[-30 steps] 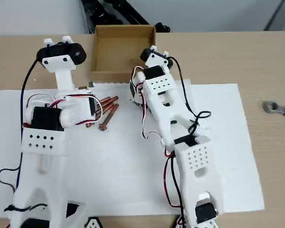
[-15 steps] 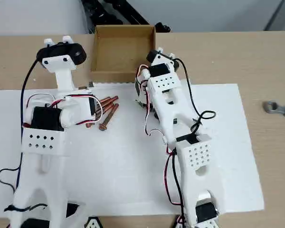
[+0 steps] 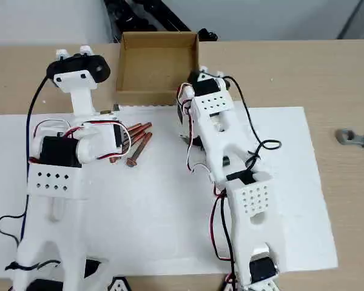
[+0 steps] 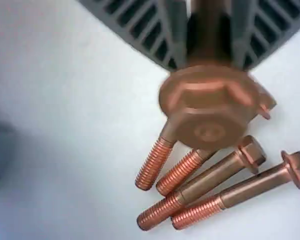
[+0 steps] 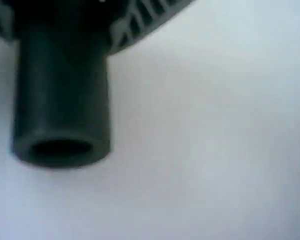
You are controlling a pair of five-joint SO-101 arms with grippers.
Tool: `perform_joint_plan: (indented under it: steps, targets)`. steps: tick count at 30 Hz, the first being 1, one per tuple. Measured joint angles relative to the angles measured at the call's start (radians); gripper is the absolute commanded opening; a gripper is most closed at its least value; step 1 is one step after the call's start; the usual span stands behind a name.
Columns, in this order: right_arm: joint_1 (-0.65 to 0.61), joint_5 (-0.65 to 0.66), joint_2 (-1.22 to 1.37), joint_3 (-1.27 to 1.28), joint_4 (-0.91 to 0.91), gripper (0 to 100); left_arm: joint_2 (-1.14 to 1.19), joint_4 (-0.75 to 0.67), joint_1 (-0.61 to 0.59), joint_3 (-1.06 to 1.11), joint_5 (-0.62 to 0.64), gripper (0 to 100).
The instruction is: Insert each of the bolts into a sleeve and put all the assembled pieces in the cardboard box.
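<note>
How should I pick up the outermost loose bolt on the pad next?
Grip the outermost bolt on its smooth shank just below the head. Come straight down from above with the jaws across its length. It lies flat on the pad, and its head end fans slightly away from the neighbouring bolts, which probably leaves finger room there. The threaded ends bunch together.

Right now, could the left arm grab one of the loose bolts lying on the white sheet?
Probably not yet. The loose bolts lie uncovered close by the left gripper, but it is shut on a held bolt, so it has no free grip.
</note>
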Motion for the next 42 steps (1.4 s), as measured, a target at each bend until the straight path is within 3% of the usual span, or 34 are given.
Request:
perform_joint_plan:
  steps: [15,22,28,42]
  targets:
    - [-0.175,0.032,-0.193,0.304,-0.006,0.5,0.0,0.0,0.0,0.0,0.0,0]
    - [-0.184,0.201,-0.15,0.307,-0.017,4.0,0.0,0.0,0.0,0.0,0.0,0]
    - [-0.184,0.206,-0.15,0.307,-0.018,11.0,0.0,0.0,0.0,0.0,0.0,0]
    - [-0.187,0.206,-0.222,0.31,-0.037,12.9,0.0,0.0,0.0,0.0,0.0,0]
